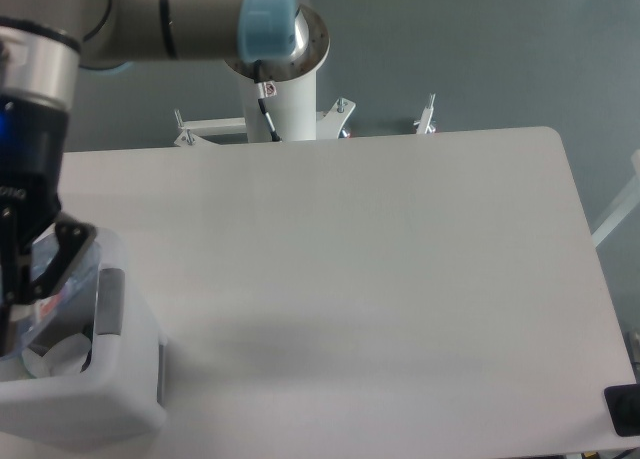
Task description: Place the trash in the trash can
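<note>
White plastic trash can [110, 404] at the desk [380, 279] corner sits beneath the hand [25, 299], which grips the crushed bottle [42, 301] over its opening, positioned for release.

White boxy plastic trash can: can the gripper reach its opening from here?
Probably yes. The gripper sits right over the open top of the white boxy plastic trash can, with nothing between them; it appears to hold the crushed clear plastic bottle over the opening.
</note>
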Controlling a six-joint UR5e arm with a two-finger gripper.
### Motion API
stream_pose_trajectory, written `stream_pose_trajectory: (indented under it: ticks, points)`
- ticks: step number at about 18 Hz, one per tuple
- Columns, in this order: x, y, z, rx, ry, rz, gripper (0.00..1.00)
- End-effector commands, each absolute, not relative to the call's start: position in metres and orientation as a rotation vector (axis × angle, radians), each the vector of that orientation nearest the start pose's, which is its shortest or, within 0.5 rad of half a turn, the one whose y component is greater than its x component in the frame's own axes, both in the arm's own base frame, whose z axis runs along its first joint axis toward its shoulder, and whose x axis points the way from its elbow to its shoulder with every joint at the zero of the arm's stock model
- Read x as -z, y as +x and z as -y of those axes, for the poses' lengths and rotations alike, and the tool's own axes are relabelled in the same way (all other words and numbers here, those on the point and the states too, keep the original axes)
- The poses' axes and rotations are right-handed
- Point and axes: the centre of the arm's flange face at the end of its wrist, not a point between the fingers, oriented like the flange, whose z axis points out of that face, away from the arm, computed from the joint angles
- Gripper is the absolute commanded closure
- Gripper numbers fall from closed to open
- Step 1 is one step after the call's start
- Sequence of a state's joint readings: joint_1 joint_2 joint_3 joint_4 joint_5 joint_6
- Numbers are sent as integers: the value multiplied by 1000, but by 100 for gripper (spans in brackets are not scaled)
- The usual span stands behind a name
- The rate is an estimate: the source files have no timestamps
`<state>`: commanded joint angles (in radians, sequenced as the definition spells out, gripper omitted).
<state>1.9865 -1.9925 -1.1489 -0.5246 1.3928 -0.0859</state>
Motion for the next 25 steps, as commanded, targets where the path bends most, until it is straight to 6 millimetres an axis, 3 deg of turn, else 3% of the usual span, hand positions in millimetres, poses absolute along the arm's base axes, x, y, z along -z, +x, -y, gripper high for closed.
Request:
stream_pose_trajectory:
  ticks: [2,3,6,8,11,13,16,18,21,25]
  points:
    - [-577,-144,-708,-9,-2059,411,72]
    - [-575,-144,-709,-8,-2062,410,61]
    - [-568,-145,-710,-41,-2087,351,0]
    - [-561,-143,-708,-44,-2107,342,0]
    - [-564,-141,-700,-50,-2109,343,0]
    - [-563,-154,-697,-85,-2116,336,0]
    - [-557,-207,-683,-254,-2133,401,0]
    - [-538,-233,-673,-419,-2187,447,0]
    - [-514,-281,-636,-672,-2359,383,0]
    - [-494,-345,-592,-735,-2639,231,0]
